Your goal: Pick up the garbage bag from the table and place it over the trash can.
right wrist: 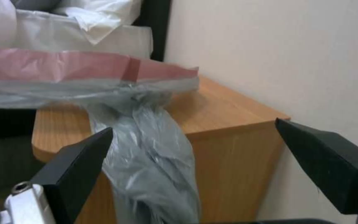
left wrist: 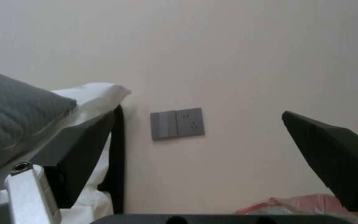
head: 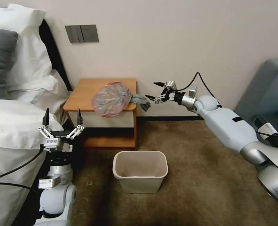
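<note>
Garbage bag [head: 110,99] on table [head: 85,94], tail hanging off its right edge; trash can [head: 140,171] on floor in front; bed [head: 13,125] to table's left.

Grey, pink-edged garbage bag [head: 111,99]; orange-brown table [head: 85,94]; beige trash can [head: 140,171].

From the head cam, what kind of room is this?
Probably a bedroom or hotel room: a bed with white pillows, a wooden nightstand against the wall, and a small trash can on carpet.

White-silver arms, black fingers [head: 46,117], black cables
</note>
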{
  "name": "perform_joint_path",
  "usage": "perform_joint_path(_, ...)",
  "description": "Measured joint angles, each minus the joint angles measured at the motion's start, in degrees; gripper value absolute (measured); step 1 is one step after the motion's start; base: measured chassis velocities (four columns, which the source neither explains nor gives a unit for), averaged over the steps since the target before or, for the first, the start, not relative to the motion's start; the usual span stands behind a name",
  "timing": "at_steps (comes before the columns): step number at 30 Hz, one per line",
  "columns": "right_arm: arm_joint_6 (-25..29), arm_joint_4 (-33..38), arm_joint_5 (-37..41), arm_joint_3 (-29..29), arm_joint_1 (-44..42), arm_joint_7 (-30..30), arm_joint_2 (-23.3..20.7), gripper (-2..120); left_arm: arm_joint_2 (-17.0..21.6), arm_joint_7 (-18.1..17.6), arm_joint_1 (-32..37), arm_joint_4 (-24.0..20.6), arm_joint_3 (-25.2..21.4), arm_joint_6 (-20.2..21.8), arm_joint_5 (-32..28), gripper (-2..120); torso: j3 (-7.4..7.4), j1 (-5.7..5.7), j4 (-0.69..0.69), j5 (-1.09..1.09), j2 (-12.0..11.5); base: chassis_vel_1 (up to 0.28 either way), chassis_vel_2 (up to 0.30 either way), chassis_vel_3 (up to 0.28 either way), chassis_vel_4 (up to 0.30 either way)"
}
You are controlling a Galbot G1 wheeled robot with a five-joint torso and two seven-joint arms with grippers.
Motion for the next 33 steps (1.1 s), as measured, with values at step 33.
perform_joint_path(33,0.2,-4.5,0.8,-3.2,0.7,1.2,5.5,100,-0.3,-0.1,0.4,0.4,-0.9,-1.0,0.7,100,0.0,-0.01,0.02,-0.01,0.0,0.0,0.0,0.0,0.0)
